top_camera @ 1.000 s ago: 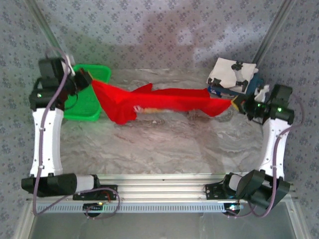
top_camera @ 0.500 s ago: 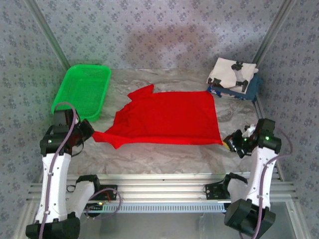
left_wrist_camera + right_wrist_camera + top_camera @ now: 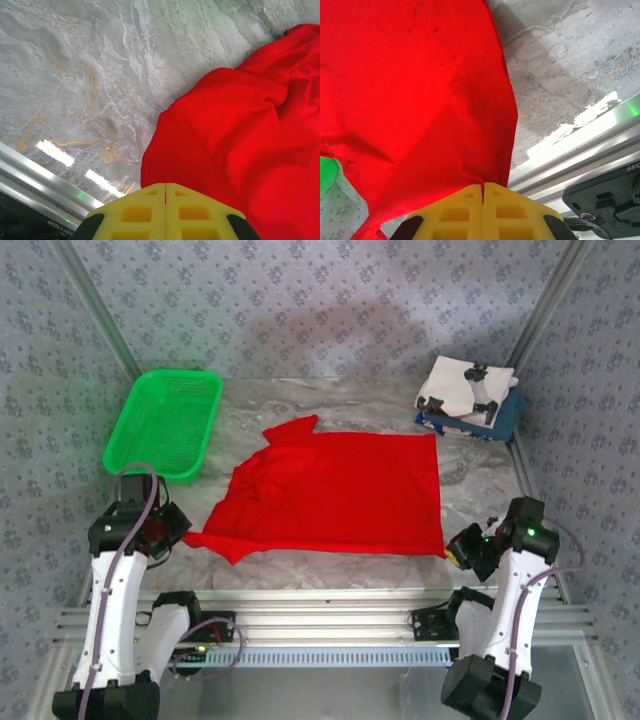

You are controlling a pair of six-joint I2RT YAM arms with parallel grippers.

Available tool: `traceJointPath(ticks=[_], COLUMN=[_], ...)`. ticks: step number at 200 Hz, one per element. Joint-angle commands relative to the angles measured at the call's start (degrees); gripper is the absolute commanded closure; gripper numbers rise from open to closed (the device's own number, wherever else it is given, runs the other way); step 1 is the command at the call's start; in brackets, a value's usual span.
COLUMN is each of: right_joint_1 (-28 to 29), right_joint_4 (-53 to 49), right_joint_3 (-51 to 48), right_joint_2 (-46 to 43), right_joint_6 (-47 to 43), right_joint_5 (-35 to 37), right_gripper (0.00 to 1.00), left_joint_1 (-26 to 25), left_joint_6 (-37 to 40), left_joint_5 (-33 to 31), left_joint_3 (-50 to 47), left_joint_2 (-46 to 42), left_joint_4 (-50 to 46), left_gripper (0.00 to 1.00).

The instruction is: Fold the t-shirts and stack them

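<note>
The red t-shirt (image 3: 345, 490) lies spread out partly on the marble table, with its sleeves bunched at the left. My left gripper (image 3: 180, 529) is shut on its near left corner, and my right gripper (image 3: 459, 549) is shut on its near right corner. In the left wrist view the yellow fingertips (image 3: 166, 188) are pressed together with the red cloth (image 3: 240, 140) running under them. The right wrist view has the fingertips (image 3: 483, 187) pinching a puckered hem of the red cloth (image 3: 410, 90). A folded white t-shirt (image 3: 462, 388) with black marks rests on a navy one (image 3: 503, 416) at the back right.
A green mesh basket (image 3: 165, 423) stands at the back left. The aluminium rail (image 3: 320, 612) of the table's near edge runs just on the near side of both grippers. Patterned walls close in the back and sides.
The shirt hung stretched between the grippers at the back of the table. Both arms have drawn it toward the near edge and lowered it, so only its near edge is now held up off the table.
</note>
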Motion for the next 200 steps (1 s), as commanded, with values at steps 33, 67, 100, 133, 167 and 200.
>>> traceJointPath(ticks=[33, 67, 100, 133, 167, 200], right_joint_1=[3.9, 5.9, 6.0, 5.3, 3.1, 3.1], right_joint_4=[11.3, 14.6, 14.2, 14.2, 14.1, 11.8], right_joint_3=[1.5, 2.6, 1.1, 3.5, 11.6, 17.2], right_joint_2=[11.2, 16.5, 16.7, 14.4, 12.9, 15.5], right_joint_6=[1.7, 0.4, -1.1, -0.2, 2.7, 0.8], right_joint_5=[3.3, 5.5, 5.2, 3.7, 1.9, 3.6], right_gripper=[1.0, 1.0, 1.0, 1.0, 1.0, 1.0], left_joint_1=[-9.7, -11.5, -11.7, -13.0, -13.0, -13.0], left_joint_6=[-2.2, -0.1, -1.3, -4.7, -3.6, 0.4], left_joint_5=[-4.8, -6.5, -5.5, -5.0, -9.4, -13.3], left_joint_3=[1.3, 5.3, 2.5, 0.2, 9.8, 20.4], left_joint_2=[11.7, 18.5, 16.0, 5.8, -1.6, -1.4], left_joint_4=[9.5, 10.9, 10.9, 9.9, 8.6, 5.8], left_gripper=[1.0, 1.0, 1.0, 1.0, 0.99, 0.98])
